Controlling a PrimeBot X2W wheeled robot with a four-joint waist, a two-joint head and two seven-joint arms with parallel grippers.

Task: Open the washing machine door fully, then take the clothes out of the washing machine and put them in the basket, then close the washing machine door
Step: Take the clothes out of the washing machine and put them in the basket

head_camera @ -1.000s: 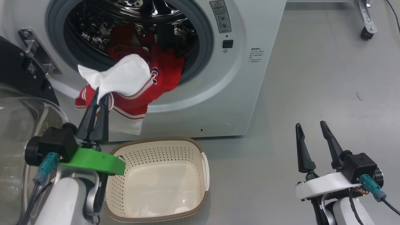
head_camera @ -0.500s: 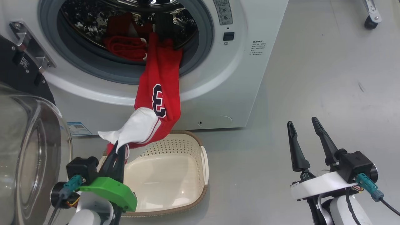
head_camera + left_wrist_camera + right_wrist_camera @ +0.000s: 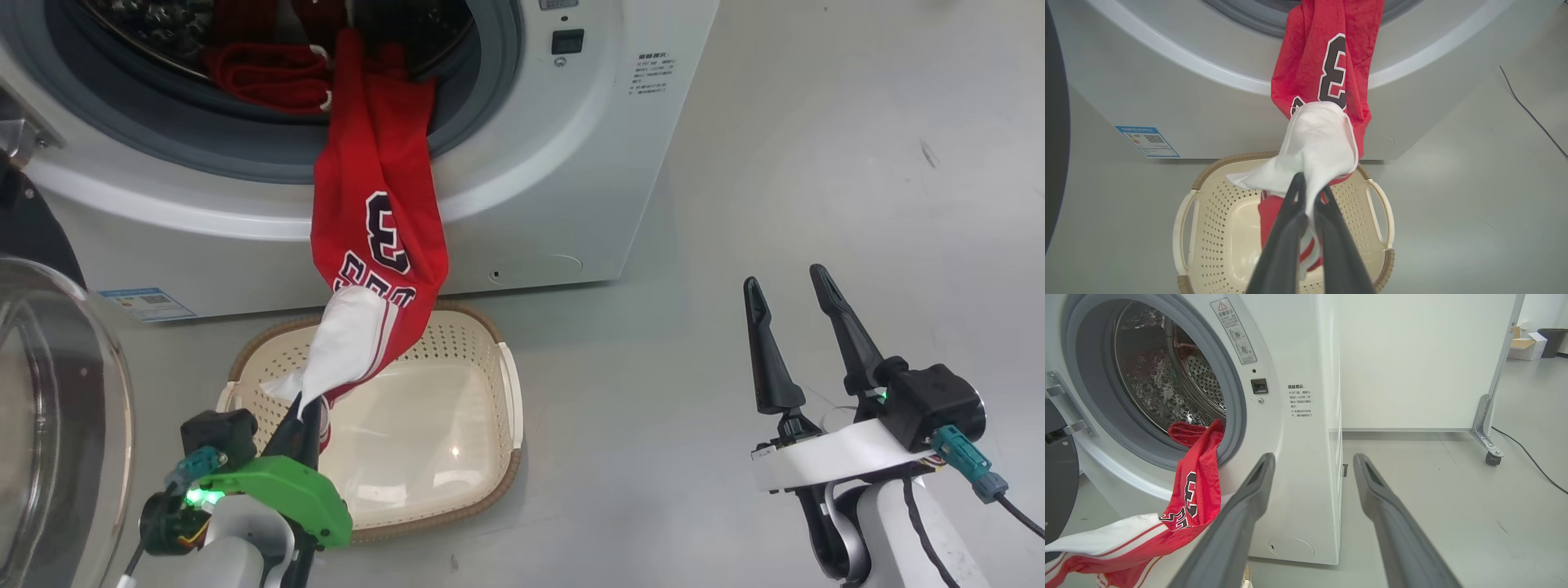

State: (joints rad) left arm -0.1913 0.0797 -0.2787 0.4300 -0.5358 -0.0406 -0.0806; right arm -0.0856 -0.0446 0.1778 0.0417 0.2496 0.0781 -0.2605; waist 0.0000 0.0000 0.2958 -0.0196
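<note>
Holding the clothes (image 3: pixel 375 220) by a white hem, left gripper (image 3: pixel 300 412) pinched tight above the basket (image 3: pixel 508 392) | jersey's top end not yet out of the washing machine (image 3: pixel 539 163) | washing machine door (image 3: pixel 57 392) open | right gripper (image 3: pixel 788 286) spread, empty | more red inside; release to come.

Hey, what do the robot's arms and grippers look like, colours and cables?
Both have two long, dark, tapering fingers, a black block with a teal plug, and pale forearms. The left gripper has a bright green bracket with a green light glowing; the right gripper has a white bracket, a black cable trailing from its plug.
</note>
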